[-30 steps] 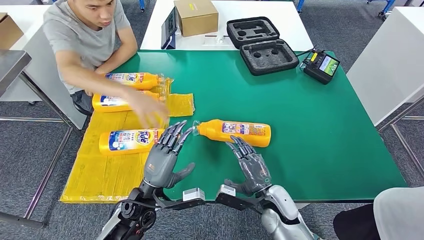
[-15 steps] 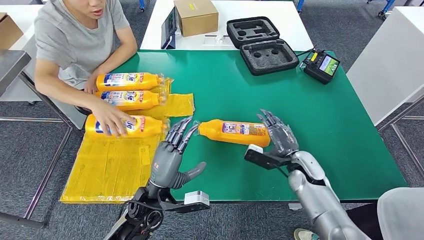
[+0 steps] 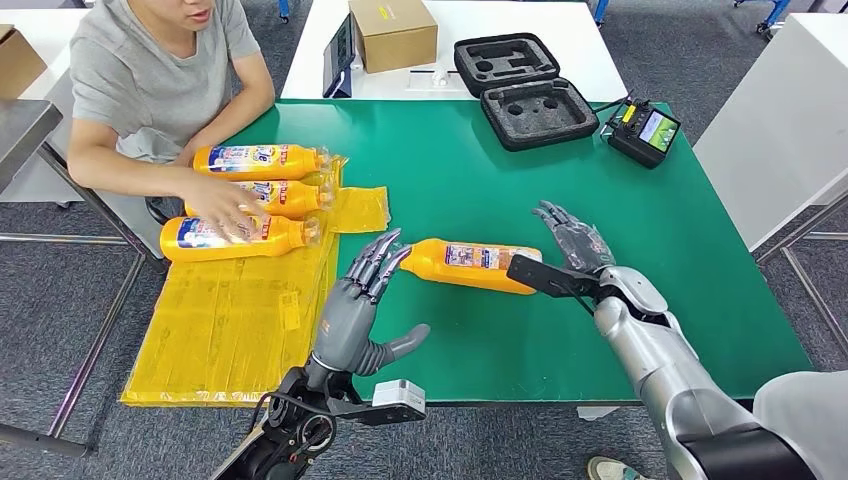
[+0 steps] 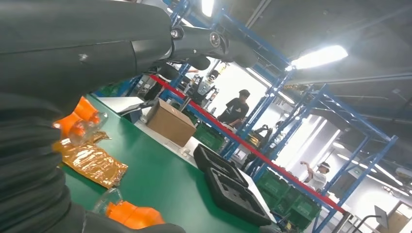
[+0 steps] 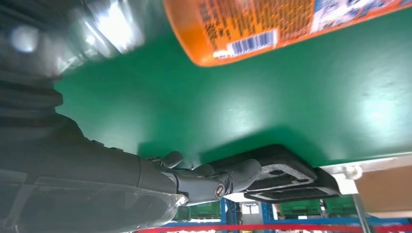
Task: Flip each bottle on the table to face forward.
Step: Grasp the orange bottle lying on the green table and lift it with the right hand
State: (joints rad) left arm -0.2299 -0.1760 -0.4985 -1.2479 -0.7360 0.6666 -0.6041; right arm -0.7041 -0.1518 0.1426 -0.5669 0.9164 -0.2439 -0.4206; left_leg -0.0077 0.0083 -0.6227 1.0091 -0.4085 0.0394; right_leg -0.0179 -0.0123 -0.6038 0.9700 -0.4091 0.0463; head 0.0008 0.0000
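**Four bottles on the counter, one between the robot's hands**

Four orange plastic detergent bottles lie on their sides on the green counter (image 3: 620, 300). Three (image 3: 240, 236) sit in a row on the crinkled yellow plastic sheet (image 3: 230, 330), blue-and-white labels up, under a seated person's hand (image 3: 225, 205); they look already turned. The fourth orange bottle (image 3: 470, 265) lies alone mid-counter with fine print and a barcode upward, so by my reading it is not yet flipped.

The left hand (image 3: 355, 305) hovers with fingers spread, tips well above that bottle's clear cap, holding nothing. The right hand (image 3: 572, 240) is also spread wide and empty, just beyond the bottle's base.

From the head view both hands and all bottles are laid out. Up close, the right wrist view adds the barcode panel (image 5: 250, 43) and a gap of bare green between bottle and fingers (image 5: 204, 177). Looking along the counter, the left wrist view picks out the brown cardboard box (image 4: 170, 121) and black foam case (image 4: 228, 187) at the far side.
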